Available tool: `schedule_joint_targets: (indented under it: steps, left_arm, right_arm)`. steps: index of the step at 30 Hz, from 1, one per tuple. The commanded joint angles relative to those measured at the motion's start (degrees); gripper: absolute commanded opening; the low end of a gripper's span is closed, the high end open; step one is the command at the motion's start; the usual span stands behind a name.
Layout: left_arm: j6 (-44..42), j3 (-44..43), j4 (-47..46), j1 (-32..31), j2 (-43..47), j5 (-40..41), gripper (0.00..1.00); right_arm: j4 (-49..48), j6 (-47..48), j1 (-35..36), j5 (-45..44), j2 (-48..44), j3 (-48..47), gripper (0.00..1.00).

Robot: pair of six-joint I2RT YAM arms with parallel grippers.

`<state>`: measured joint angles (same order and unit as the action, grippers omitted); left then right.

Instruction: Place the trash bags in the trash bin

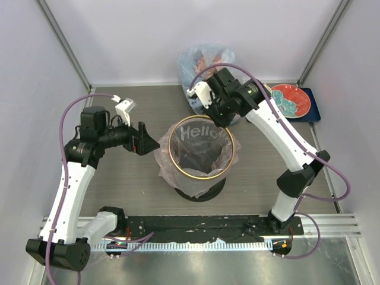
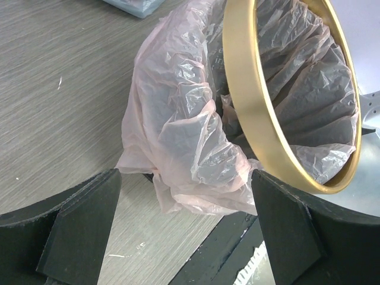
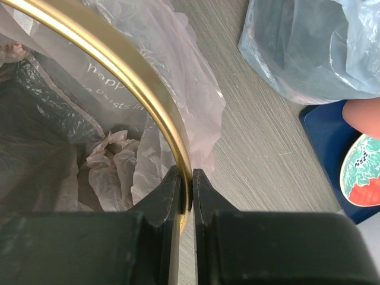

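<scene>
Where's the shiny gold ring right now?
In the top view, the thin gold hoop sits mid-table atop the pink plastic bag, pinched by the right gripper.

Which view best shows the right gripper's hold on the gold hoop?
Right wrist: the right gripper pinches the gold hoop between its fingers. Top external hides the contact; left wrist shows only the hoop.

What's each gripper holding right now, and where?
Right gripper pinches the gold hoop rim, one finger on each side of its band. Left gripper open, holding nothing.
</scene>
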<state>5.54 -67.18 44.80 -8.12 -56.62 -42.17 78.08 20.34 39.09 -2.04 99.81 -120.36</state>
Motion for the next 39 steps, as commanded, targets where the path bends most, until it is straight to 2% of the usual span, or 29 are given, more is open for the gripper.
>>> schedule_joint_targets:
  steps: [1, 3, 6, 13, 22, 26, 31, 37, 39]
  left_arm:
    - [-0.4, 0.6, -1.7, 0.4, 1.1, -1.7, 0.96]
    - [-0.5, 0.7, -1.6, 0.4, 1.0, -1.7, 0.96]
    - [-0.4, 0.5, -2.1, 0.4, 1.2, -1.8, 0.96]
    - [1.1, -2.3, -6.2, 0.3, 1.6, -4.5, 0.93]
    - [0.6, -10.3, -6.5, -1.7, -6.7, -2.6, 0.83]
    - [-1.7, -12.8, -5.4, -6.2, -8.6, 1.6, 0.83]
    - [-4.2, -14.4, -2.6, -12.1, -11.4, 10.9, 0.84]
    - [-5.3, -14.6, 1.1, -12.5, -14.2, 15.6, 0.70]
    - [-5.3, -14.4, 1.8, -12.5, -14.6, 17.0, 0.60]
  right_arm:
    - [8.3, -1.1, 1.1, -3.3, 0.9, -1.0, 0.04]
    - [8.3, -1.2, 1.3, -3.9, 1.3, -0.6, 0.12]
    - [8.3, -1.4, 1.5, -4.3, 2.0, -0.8, 0.18]
    - [8.3, -2.0, 1.4, -4.3, 3.2, -1.9, 0.22]
    - [8.3, -2.6, 1.8, -4.1, 4.8, -4.8, 0.27]
    - [8.2, -2.8, 2.1, -4.6, 5.0, -5.2, 0.29]
    - [8.3, -2.7, 2.7, -4.8, 5.2, -5.6, 0.32]
    - [8.3, -2.5, 2.8, -5.1, 5.4, -6.2, 0.37]
    - [8.3, -2.5, 2.8, -5.0, 5.4, -6.2, 0.40]
